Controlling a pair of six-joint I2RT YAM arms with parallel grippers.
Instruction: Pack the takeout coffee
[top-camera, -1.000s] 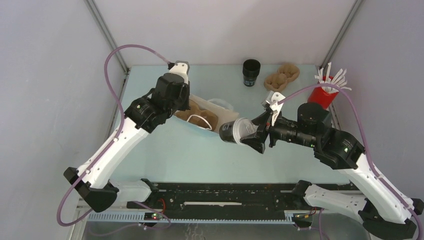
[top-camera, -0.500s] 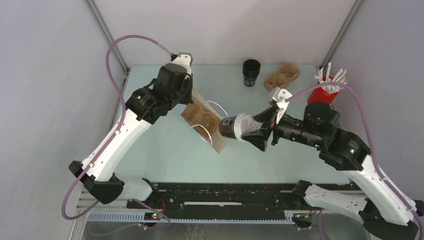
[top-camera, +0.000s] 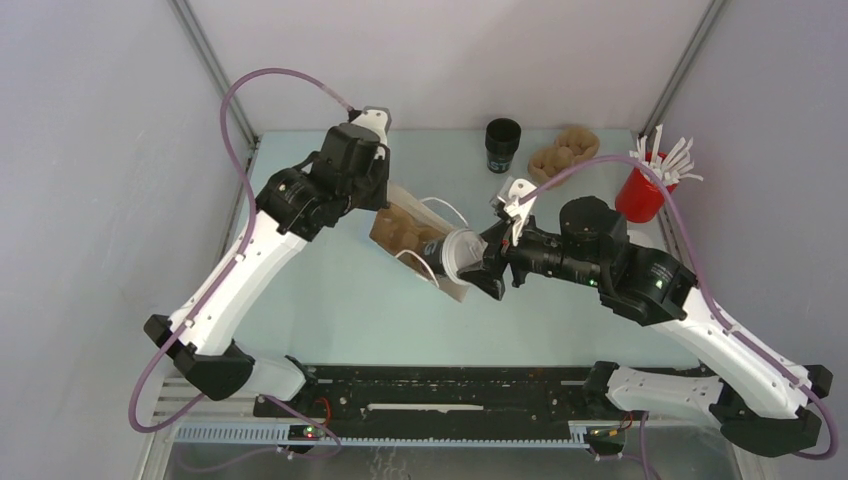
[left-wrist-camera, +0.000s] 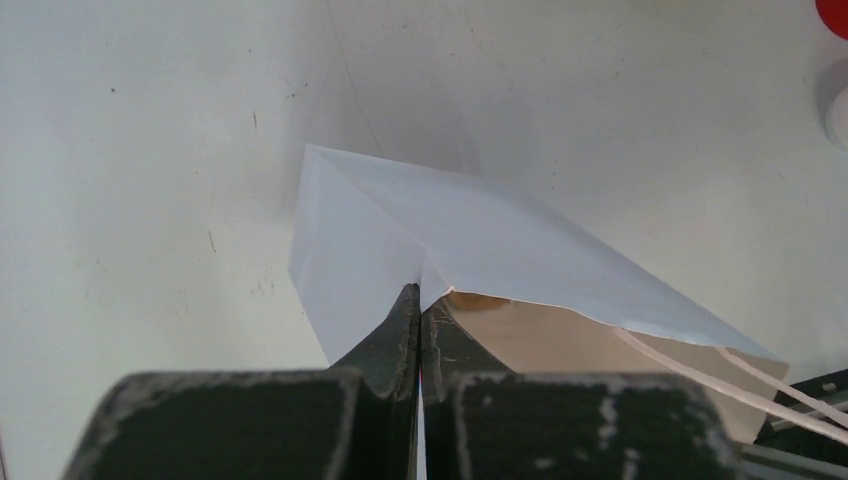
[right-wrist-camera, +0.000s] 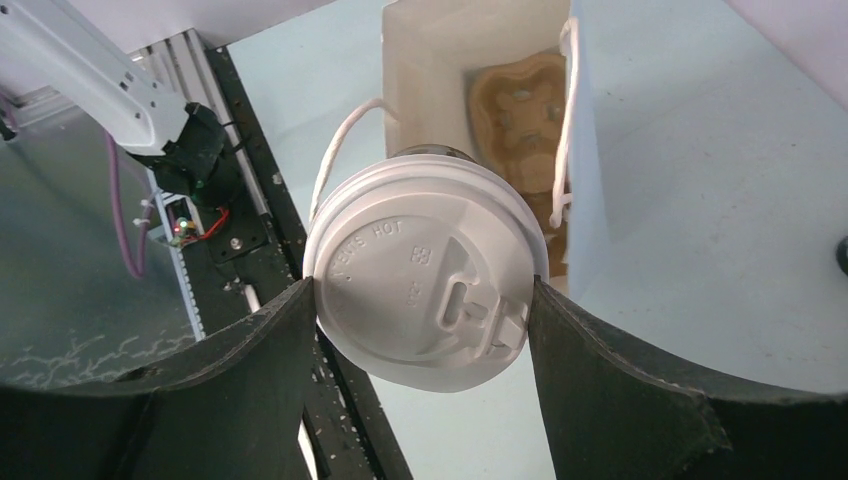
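Right gripper (right-wrist-camera: 424, 318): jaws spread about as wide as a cup lid, one finger (right-wrist-camera: 250, 380) pressed against each side of the white domed lid (right-wrist-camera: 425, 270). So it has hold of the takeout coffee (top-camera: 448, 255), count one. The cup is carried on its side, clear of the table (top-camera: 350, 310), with the lid facing back toward the wrist and the black base pointing at the open mouth of a white paper bag (left-wrist-camera: 450, 240), count one. In the top view the base sits right at that mouth; I cannot tell whether it has crossed the rim. Left gripper (left-wrist-camera: 420, 310): jaws pinched fully together on the bag's upper edge, holding the bag tipped so that its mouth faces the cup. I count two white cord handles (right-wrist-camera: 345, 150) on the bag, one on each side of the opening. Inside, against the far end, lies one brown pulp cup carrier (right-wrist-camera: 520, 110). Further out along the back of the table: one lidless black cup (top-camera: 502, 143), upright; just beside it a second pulp carrier (top-camera: 563, 152), making two in all; then one red cup (top-camera: 640, 193) at the right edge holding white sticks (top-camera: 668, 158), too bunched for me to count.
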